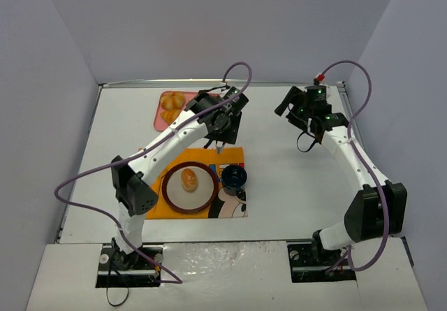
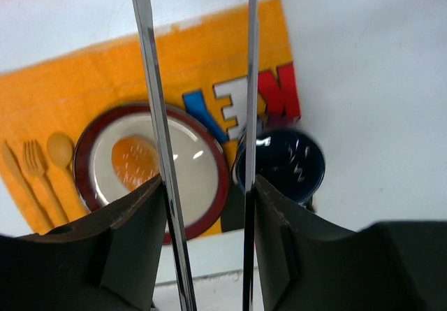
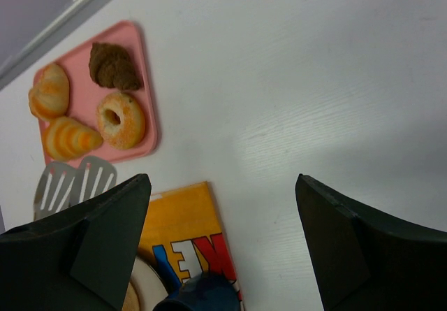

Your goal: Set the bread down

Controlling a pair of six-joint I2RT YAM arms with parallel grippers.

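The bread (image 1: 188, 179), a small golden-orange oval bun, lies on the white plate with a dark red rim (image 1: 172, 195) on the orange placemat. It also shows in the left wrist view (image 2: 134, 163), left of centre on the plate (image 2: 202, 185). My left gripper (image 1: 221, 126) hangs above the placemat's far edge, part open, holding a pair of metal tongs (image 2: 155, 108). The tong arms stand apart with nothing between them. The tongs' slotted tip shows in the right wrist view (image 3: 73, 185). My right gripper (image 1: 290, 110) is open and empty, raised over bare table at the far right (image 3: 222, 185).
A dark blue cup (image 1: 234, 177) stands on the placemat (image 1: 230, 156) right of the plate, also in the left wrist view (image 2: 286, 164). A pink tray (image 3: 143, 80) at the back holds a ring doughnut (image 3: 120, 119), a brown croissant (image 3: 113, 66) and two orange pastries.
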